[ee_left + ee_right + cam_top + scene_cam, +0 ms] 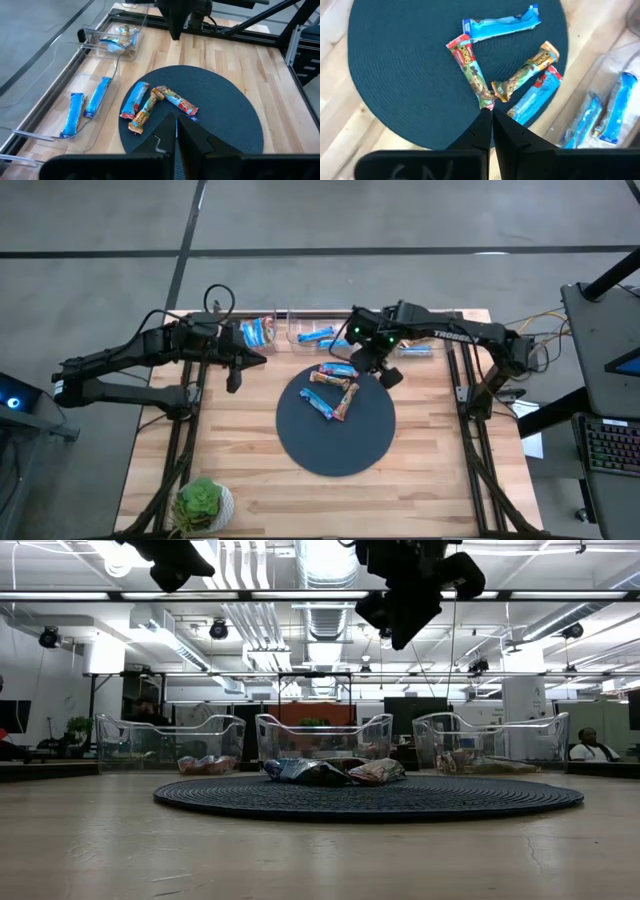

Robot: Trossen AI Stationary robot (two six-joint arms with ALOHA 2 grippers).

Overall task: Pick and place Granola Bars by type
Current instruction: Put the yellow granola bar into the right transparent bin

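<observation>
Several granola bars lie in a cluster on the far half of the dark round mat (335,442): a bright blue one (502,27), a red, white and green one (472,70), a brown-tan one (527,72) and a blue-and-red one (535,95). My left gripper (176,129) is shut and hangs in the air off the mat's far-left edge (233,380). My right gripper (490,117) is also shut and hovers high above the mat's far-right rim (390,376), just beside the cluster. Neither touches a bar.
Three clear bins stand in a row along the far edge. The left bin (260,332) holds blue-and-white bars, the middle bin (318,335) two bright blue bars (85,106), and the right bin (117,42) a few more. A small potted plant (203,504) sits at the near-left corner.
</observation>
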